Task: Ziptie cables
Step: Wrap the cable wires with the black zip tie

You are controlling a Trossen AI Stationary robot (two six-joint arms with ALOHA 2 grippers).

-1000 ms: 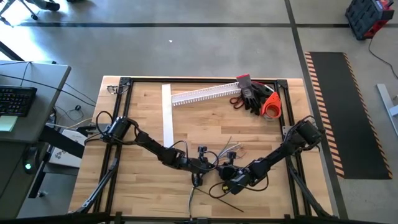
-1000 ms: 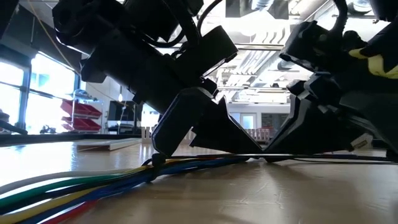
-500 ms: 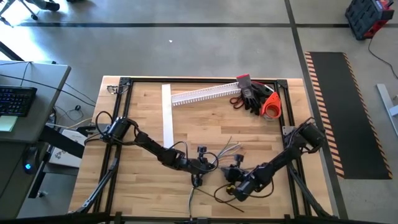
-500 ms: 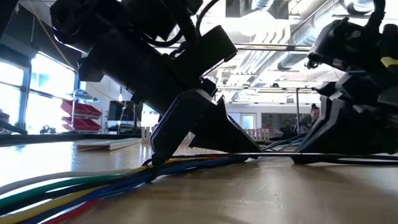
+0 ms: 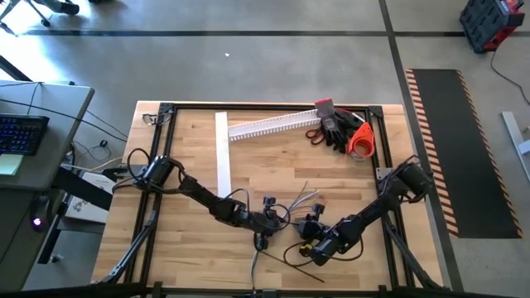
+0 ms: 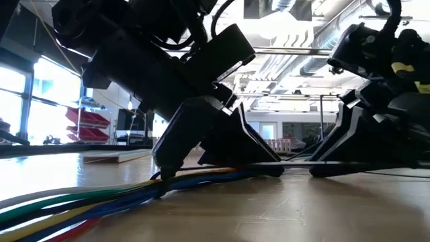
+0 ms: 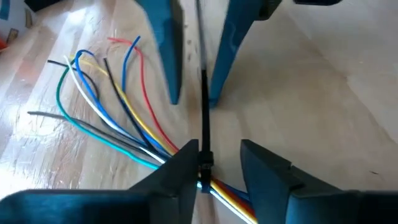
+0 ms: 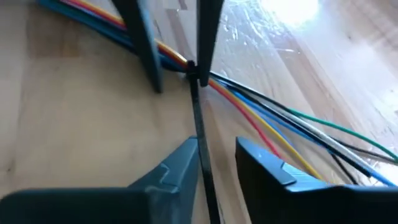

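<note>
The cables, a bundle of coloured wires (image 7: 118,118) (image 8: 280,118), lie on the wooden table near its front middle (image 5: 290,217). A black ziptie (image 7: 203,106) (image 8: 198,118) circles the bundle, and its head (image 7: 204,163) sits on top. Its tail runs along the table to my right gripper. My left gripper (image 7: 219,163) (image 5: 267,223) stands open at the head. My right gripper (image 8: 217,158) (image 5: 313,242) stands open around the tail, facing the left one. My left gripper has the ziptie's head (image 7: 204,163) between its fingers, close against the inner side of one finger (image 7: 186,163); I cannot tell whether it touches. My right gripper has the tail (image 8: 203,155) running along one finger's inner edge (image 8: 183,163); I cannot tell whether it touches.
A white slotted channel (image 5: 269,126) and a flat white strip (image 5: 222,153) lie at the far middle. Dark gloves, red-handled scissors and an orange object (image 5: 357,138) sit at the far right. The wires' loose ends fan out behind the grippers (image 5: 306,197).
My right gripper has drawn back a little toward the table's right and near edges, away from the left one, and has rolled at the wrist. The ziptie's tail still lies stretched along the table between the two grippers.
</note>
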